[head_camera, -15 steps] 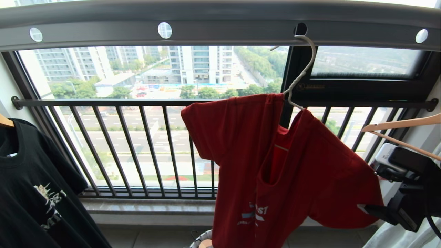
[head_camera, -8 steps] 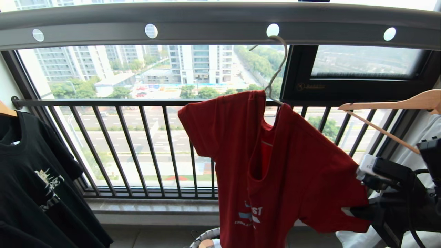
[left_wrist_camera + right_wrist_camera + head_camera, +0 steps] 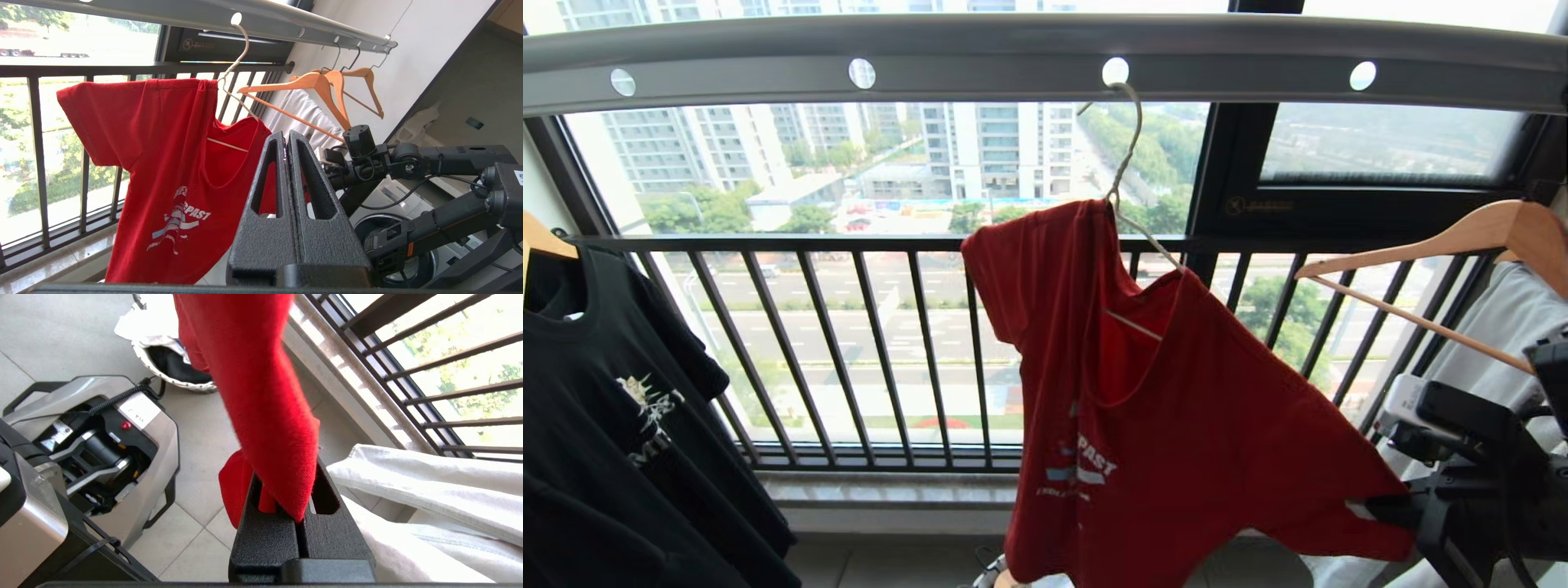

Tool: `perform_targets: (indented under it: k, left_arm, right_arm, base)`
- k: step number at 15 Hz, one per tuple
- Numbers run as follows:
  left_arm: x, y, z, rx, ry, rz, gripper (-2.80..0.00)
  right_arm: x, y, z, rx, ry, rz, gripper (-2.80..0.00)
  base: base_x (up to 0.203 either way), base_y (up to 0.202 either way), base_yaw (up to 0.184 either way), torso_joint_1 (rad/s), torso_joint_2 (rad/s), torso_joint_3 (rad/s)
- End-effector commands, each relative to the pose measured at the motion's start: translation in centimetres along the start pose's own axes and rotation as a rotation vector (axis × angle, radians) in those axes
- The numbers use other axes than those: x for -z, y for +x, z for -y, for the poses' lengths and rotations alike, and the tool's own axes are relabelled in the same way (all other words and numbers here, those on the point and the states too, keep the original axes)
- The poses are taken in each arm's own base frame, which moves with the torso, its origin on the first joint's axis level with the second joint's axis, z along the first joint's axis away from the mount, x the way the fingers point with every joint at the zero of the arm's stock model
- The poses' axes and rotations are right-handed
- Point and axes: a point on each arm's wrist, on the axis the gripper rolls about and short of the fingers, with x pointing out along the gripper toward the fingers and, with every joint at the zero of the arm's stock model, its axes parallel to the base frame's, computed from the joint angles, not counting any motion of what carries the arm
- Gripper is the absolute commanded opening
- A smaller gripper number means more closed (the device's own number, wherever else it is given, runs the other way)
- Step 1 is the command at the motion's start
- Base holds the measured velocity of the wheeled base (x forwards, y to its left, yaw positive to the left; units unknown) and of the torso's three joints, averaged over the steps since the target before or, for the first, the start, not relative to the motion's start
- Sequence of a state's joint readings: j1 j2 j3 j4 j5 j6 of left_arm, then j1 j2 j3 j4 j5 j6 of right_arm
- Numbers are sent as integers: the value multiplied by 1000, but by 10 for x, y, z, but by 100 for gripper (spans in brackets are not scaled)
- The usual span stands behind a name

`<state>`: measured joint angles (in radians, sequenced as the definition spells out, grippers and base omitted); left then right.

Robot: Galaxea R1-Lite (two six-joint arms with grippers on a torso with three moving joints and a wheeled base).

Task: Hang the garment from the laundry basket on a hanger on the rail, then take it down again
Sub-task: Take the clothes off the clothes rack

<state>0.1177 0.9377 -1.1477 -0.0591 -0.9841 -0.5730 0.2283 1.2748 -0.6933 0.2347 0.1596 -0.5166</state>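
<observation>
Balcony window behind, crossed by the dark window railing [image 3: 849,242]. Found the garment [image 3: 1176,425] draped askew on the hanger [image 3: 1131,155], one shoulder bunched high against the twisted neck, the other slid far down the sloping wire. Saw the hook caught through a hole in the rail [image 3: 980,57].

Judged the risk thus: pulled sideways by the low corner, could tip the hanger further, spill the shirt off the wire, or jerk the hook out of its hole; could also stretch the cloth if tugged hard against the caught hook.

Noted a fold of the garment's lower right corner pinched between the closed fingers of the right gripper [image 3: 292,498], red cloth spilling over the tips and drawn taut toward the hanger. Noted the left gripper [image 3: 287,139] pressed shut on nothing, well apart from the shirt.

Spotted the laundry basket [image 3: 192,388] on the floor below, a black T-shirt [image 3: 605,425] to the left, and a wooden hanger [image 3: 1421,245] to the right.
</observation>
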Motion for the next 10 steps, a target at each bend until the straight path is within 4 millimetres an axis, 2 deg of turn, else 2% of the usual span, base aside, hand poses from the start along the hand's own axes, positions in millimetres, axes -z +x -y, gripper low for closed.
perform_targets:
  k: [1, 4, 7, 8, 10]
  left_arm:
    - [0, 0, 0, 4, -4, -3, -280]
    - [0, 0, 0, 4, -4, -3, -280]
    - [0, 0, 0, 4, -4, -3, -280]
    - [0, 0, -1, 3, -6, -4, -280]
    - [0, 0, -1, 3, -4, -4, -280]
  right_arm:
    - [8, 10, -2, -12, 7, -62, -280]
    - [15, 18, -5, -34, 17, -101, -280]
    - [7, 11, -1, 7, 23, -29, -280]
    - [5, 7, -1, 19, 27, -2, 0]
    - [3, -3, -2, 45, 19, 49, 0]
  base:
    - [0, 0, 0, 0, 0, 0]
    - [0, 0, 0, 0, 0, 0]
    - [0, 0, 0, 0, 0, 0]
    - [0, 0, 0, 0, 0, 0]
    - [0, 0, 0, 0, 0, 0]
